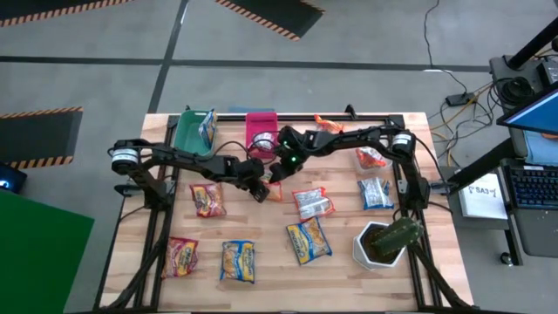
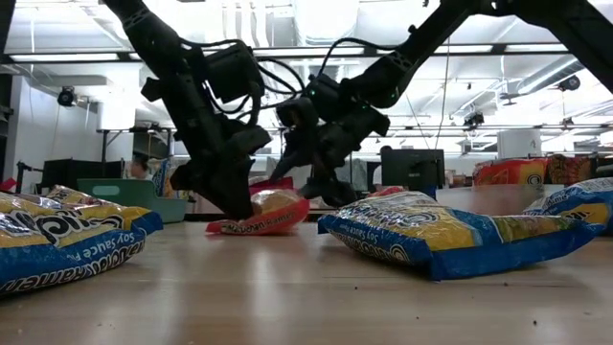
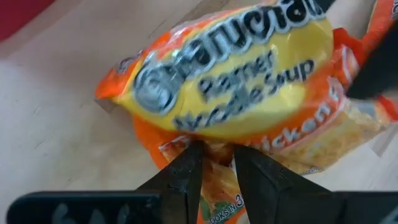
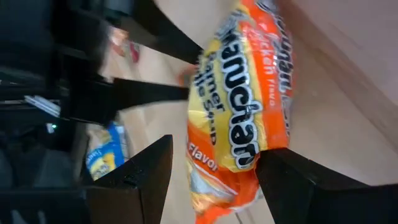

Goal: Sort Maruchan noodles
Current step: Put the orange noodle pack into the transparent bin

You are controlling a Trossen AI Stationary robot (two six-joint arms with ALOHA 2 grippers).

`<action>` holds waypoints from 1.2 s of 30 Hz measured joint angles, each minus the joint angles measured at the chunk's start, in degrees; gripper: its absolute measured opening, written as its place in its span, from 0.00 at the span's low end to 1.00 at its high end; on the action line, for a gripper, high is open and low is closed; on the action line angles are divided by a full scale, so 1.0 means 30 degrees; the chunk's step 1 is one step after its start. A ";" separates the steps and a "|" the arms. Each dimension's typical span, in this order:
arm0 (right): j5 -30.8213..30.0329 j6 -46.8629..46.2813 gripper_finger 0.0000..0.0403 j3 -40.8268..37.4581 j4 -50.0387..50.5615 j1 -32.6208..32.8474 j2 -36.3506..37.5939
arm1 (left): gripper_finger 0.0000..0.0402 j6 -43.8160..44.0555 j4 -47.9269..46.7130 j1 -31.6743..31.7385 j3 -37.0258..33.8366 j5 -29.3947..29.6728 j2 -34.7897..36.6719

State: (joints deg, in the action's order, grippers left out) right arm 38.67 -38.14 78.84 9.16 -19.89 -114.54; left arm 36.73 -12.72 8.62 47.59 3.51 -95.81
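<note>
While my left gripper (image 3: 211,163) pinches the orange noodle packet (image 3: 249,81) by its edge, my right gripper's (image 4: 214,180) jaws stand apart astride it, mid-table before the pink bin (image 1: 260,128); other packets lie around

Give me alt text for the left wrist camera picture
An orange and yellow Maruchan chicken ramen packet lies on the wooden table, one edge pinched between the left gripper's two dark fingers. A red bin corner shows at one edge.
</note>
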 joint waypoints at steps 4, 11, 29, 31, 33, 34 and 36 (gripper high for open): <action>-0.0114 -0.0059 0.51 0.0002 -0.0489 0.0066 -0.0004 | 0.19 0.0118 0.0200 0.0000 0.0000 -0.0013 -0.0029; -0.1908 0.0653 0.47 -0.0151 -0.0728 0.0530 -0.0294 | 0.19 0.0514 0.0449 0.0000 -0.0022 -0.0051 -0.0051; -0.1448 0.0985 0.02 -0.0195 0.0949 0.0508 0.1441 | 0.19 0.0267 -0.0155 -0.0022 0.0175 -0.0998 0.1875; -0.1525 0.1278 0.02 -0.0193 0.1552 0.0508 0.2191 | 0.19 -0.0001 -0.0722 -0.0015 0.0175 -0.0986 0.2831; -0.2033 0.1591 0.02 -0.0187 0.2401 0.0508 0.2990 | 0.19 -0.0284 -0.1019 -0.0015 0.0175 -0.0965 0.3989; -0.2459 0.1707 0.02 -0.0187 0.2926 0.0508 0.3436 | 0.19 -0.0469 -0.1220 -0.0015 0.0189 -0.0959 0.4600; -0.3418 0.1944 0.02 -0.0105 0.3768 0.0496 0.4314 | 0.19 -0.0881 -0.1407 -0.0015 0.0189 -0.0931 0.5865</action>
State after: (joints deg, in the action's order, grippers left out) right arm 28.42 -32.31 78.53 20.46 -18.40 -101.60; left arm 34.08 -16.94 8.58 48.16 0.72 -78.22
